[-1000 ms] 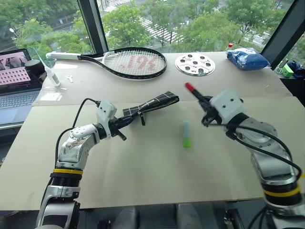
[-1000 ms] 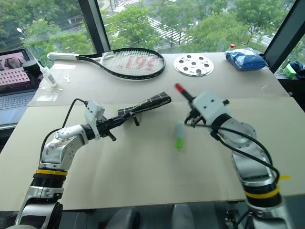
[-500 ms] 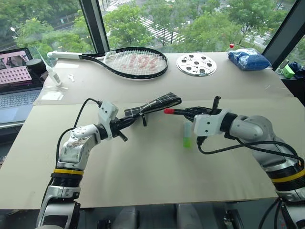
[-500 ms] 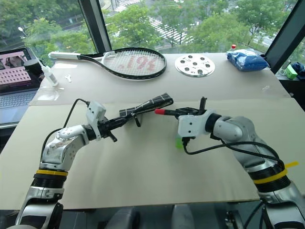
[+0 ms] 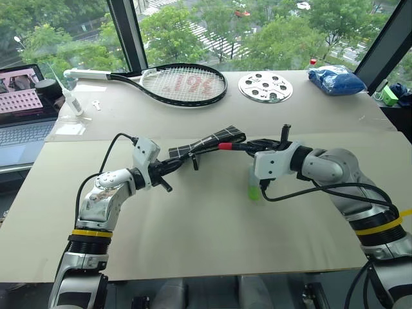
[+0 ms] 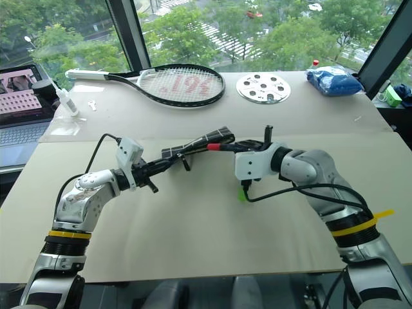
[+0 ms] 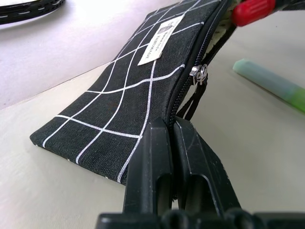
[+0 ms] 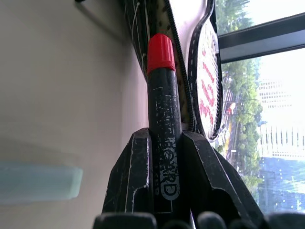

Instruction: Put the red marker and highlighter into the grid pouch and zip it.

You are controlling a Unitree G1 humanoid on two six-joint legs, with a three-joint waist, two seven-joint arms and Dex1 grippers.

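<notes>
Red marker [image 5: 226,146] has advanced to grid pouch [image 5: 207,142] mouth.

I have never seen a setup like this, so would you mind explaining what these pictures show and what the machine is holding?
This is a humanoid robot with two arms, each ending in a two-finger gripper. Two pictures come from cameras on its head, looking down over a table; the other two come from cameras on its wrists. The left gripper is shut on one end of the grid pouch, holding it up with its zip open. The right gripper is shut on the red marker, its red tip at the pouch's opening. The highlighter lies on the table. Farther back are a tennis racket, a round metal disc, a blue bag and a laptop.
</notes>
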